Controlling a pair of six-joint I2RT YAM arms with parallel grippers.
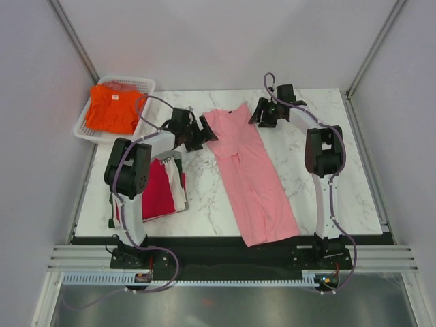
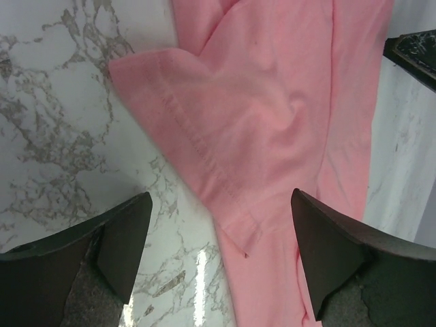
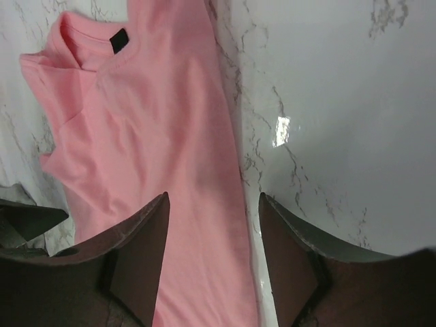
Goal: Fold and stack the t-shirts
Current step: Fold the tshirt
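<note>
Pink t-shirt [image 1: 252, 170]: folded lengthwise to a narrow strip, sleeve tucked over; left gripper [image 2: 219, 225] spread wide, right gripper partly open and closing, both empty.

free: bare surface [image 1: 357, 184] right of pink tee [image 1: 255, 184], narrow strip left of it | blocked: basket [image 1: 83, 129] far left, stack [image 1: 158, 191] near left | walls [image 1: 204, 41] left, far, right
</note>
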